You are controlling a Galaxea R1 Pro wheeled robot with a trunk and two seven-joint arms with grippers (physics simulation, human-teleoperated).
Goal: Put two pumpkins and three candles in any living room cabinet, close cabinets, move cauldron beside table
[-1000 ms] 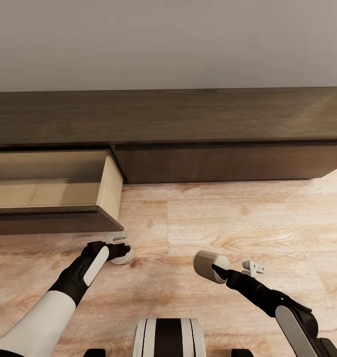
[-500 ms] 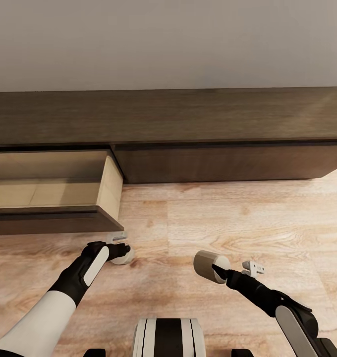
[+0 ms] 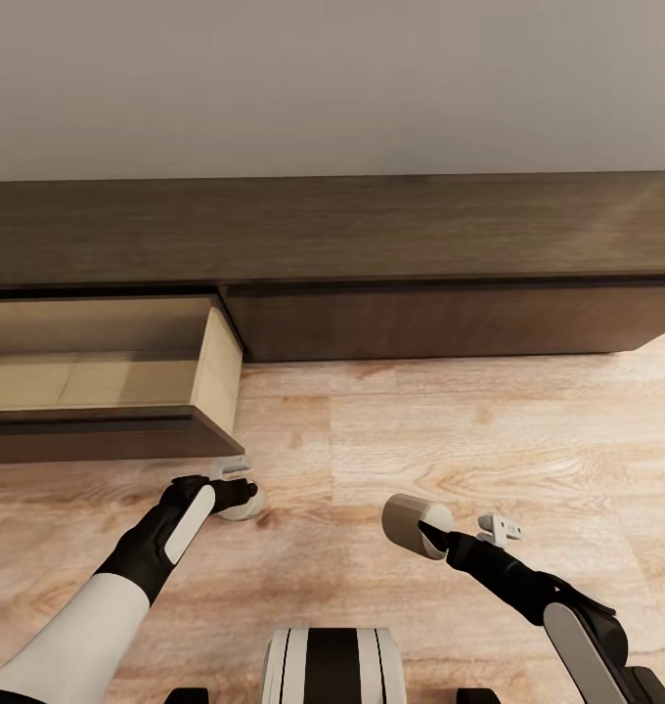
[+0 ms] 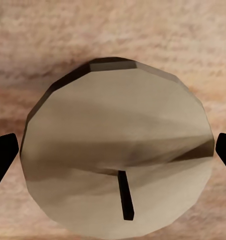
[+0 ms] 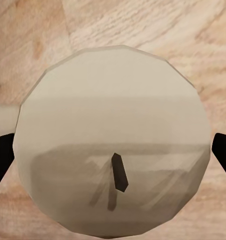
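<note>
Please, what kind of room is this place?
Probably a living room: a long, low dark wood cabinet stands against a plain wall, one drawer is pulled open, and the floor is light wood planks.

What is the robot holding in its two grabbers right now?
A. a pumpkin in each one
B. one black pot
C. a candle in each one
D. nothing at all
C: each wrist view shows a round beige candle top with a dark wick between the fingertips, the left gripper on one candle, the right gripper on the other candle.
</note>
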